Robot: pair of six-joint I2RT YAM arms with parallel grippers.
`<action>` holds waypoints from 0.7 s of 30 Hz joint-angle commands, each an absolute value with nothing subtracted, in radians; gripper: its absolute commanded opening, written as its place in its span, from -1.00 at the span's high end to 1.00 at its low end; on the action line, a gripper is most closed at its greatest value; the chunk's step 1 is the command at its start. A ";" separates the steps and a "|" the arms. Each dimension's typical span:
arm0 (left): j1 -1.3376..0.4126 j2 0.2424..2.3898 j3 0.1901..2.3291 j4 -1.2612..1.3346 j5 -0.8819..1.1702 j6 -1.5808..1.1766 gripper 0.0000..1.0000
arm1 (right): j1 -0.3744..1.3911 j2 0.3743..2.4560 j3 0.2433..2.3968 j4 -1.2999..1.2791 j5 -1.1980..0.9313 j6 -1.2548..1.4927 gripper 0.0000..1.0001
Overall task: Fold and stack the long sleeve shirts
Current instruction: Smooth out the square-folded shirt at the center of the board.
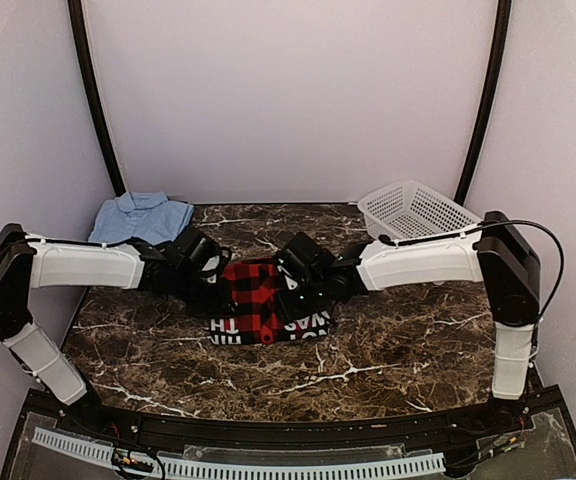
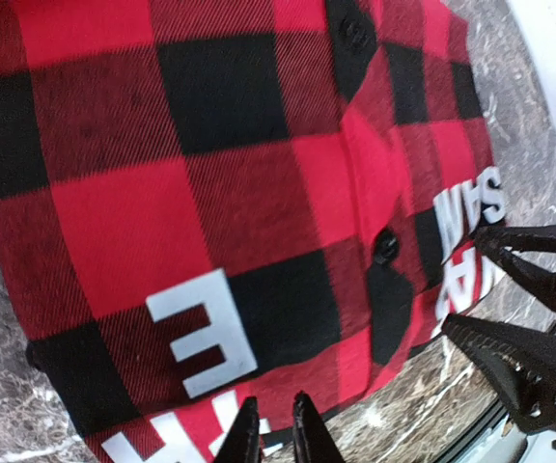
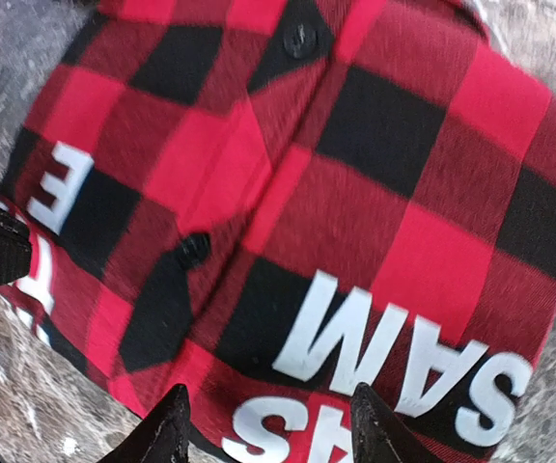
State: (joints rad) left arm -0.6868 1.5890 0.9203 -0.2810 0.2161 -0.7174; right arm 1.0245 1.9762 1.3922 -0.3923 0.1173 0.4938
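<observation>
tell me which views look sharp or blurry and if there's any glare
top external: soft even light, no hard shadows, faint sheen on the marble table, flannel shirt small but clear; left wrist: weave crisp mid-frame, blown-out white in the upper right corner; right wrist: slightly soft overall, white lettering still readable, no glare.

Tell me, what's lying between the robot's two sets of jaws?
The folded red-and-black checked shirt lies there on the marble table; the top camera shows it best.
</observation>
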 commanded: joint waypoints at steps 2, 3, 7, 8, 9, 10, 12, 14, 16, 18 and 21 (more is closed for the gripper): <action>-0.609 1.585 1.019 -0.302 0.132 -0.679 0.76 | 0.973 1.997 1.523 -0.389 0.165 0.465 -0.05; -0.594 1.598 1.038 -0.295 0.126 -0.674 0.76 | 0.963 2.017 1.547 -0.388 0.164 0.458 -0.04; -0.509 1.699 1.094 -0.239 0.133 -0.639 0.79 | 0.927 2.112 1.653 -0.396 0.168 0.438 -0.03; -0.489 1.715 1.107 -0.226 0.126 -0.625 0.79 | 0.920 2.132 1.676 -0.397 0.168 0.433 -0.03; -0.481 1.749 1.128 -0.217 0.125 -0.618 0.79 | 0.914 2.154 1.697 -0.395 0.167 0.428 -0.03; -0.466 1.767 1.140 -0.202 0.128 -0.606 0.79 | 0.906 2.176 1.719 -0.397 0.163 0.424 -0.03; -0.448 1.827 1.178 -0.195 0.132 -0.593 0.79 | 0.892 2.218 1.767 -0.403 0.159 0.416 -0.03; -0.434 1.884 1.222 -0.199 0.135 -0.590 0.82 | 0.873 2.259 1.811 -0.409 0.157 0.413 -0.03; -0.425 1.922 1.231 -0.194 0.134 -0.595 0.82 | 0.856 2.296 1.850 -0.419 0.160 0.413 -0.03; -0.416 1.944 1.227 -0.189 0.136 -0.601 0.82 | 0.838 2.325 1.877 -0.425 0.163 0.411 -0.04; -0.411 1.964 1.218 -0.185 0.140 -0.604 0.82 | 0.811 2.360 1.896 -0.429 0.157 0.411 -0.08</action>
State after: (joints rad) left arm -0.4221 1.9507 1.2110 -0.1822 0.1387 -0.6193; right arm 0.8490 2.3272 1.8439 -0.4229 0.1532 0.4225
